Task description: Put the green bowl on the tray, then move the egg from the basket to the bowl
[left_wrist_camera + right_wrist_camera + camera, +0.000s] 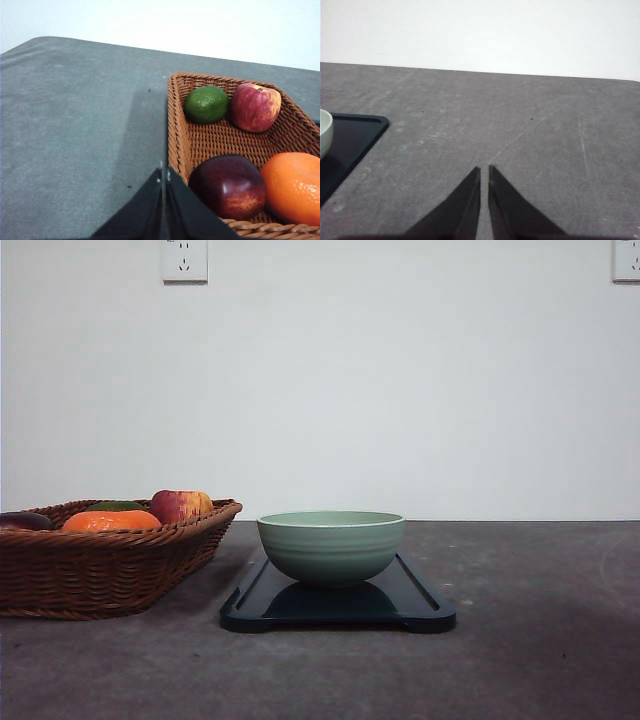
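The green bowl (pixel 331 545) is already seen standing upright on the tray (pixel 420 608), near its middle, so the first part of the task can be judged as done. The basket (pixel 105 570) is placed just beside the tray, on the robot's left side. In it a lime (pixel 206 104), a red-yellow apple (pixel 255 106), a dark red fruit (pixel 228 186) and an orange (pixel 292 187) are found; no egg can be made out among them, so it may be hidden or one of these pieces may be meant. The left gripper (pixel 163 176) is held above the near corner of the basket with its fingers pressed together and nothing between them. The right gripper (pixel 484 170) hangs over the bare table (pixel 520 135) beside the tray, its fingers almost closed with a thin gap, also empty. An egg is expected to be light, smooth, rounded and easily cracked, so it should be taken gently across its widest part, with the fingers first spread. The glossy bowl is judged hard and slippery, and the egg should be lowered in, not dropped.
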`<state>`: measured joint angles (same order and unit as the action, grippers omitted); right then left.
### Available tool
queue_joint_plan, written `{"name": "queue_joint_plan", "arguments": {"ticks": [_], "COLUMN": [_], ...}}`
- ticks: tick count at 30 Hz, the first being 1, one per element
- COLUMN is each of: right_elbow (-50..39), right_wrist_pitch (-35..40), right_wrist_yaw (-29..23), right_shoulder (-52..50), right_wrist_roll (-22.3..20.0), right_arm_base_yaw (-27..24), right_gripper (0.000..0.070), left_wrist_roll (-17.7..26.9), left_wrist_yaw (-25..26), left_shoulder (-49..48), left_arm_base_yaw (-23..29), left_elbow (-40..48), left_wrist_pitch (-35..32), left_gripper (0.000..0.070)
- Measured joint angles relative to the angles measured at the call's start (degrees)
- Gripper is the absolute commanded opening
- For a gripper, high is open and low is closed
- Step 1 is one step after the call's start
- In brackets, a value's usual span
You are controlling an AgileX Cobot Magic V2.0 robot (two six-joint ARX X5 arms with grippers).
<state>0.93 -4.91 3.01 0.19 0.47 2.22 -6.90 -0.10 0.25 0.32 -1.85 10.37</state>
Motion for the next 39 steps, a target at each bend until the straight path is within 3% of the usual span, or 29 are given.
{"name": "queue_joint_plan", "arguments": {"ticks": [39], "right_elbow": [0.0], "right_wrist_pitch": [0.0], "right_wrist_yaw": [0.0], "right_shoulder": [0.0], "right_wrist_roll": [0.0], "right_arm_base_yaw": [0.0], "right_gripper": [0.0022], "left_wrist_roll": [0.0], "left_wrist_yaw": [0.0], "left_shoulder": [0.0], "left_arm_base_yaw": [0.0], "left_elbow": [0.0], "left_wrist_pitch": [0.0], "left_gripper": [0.0000]}}
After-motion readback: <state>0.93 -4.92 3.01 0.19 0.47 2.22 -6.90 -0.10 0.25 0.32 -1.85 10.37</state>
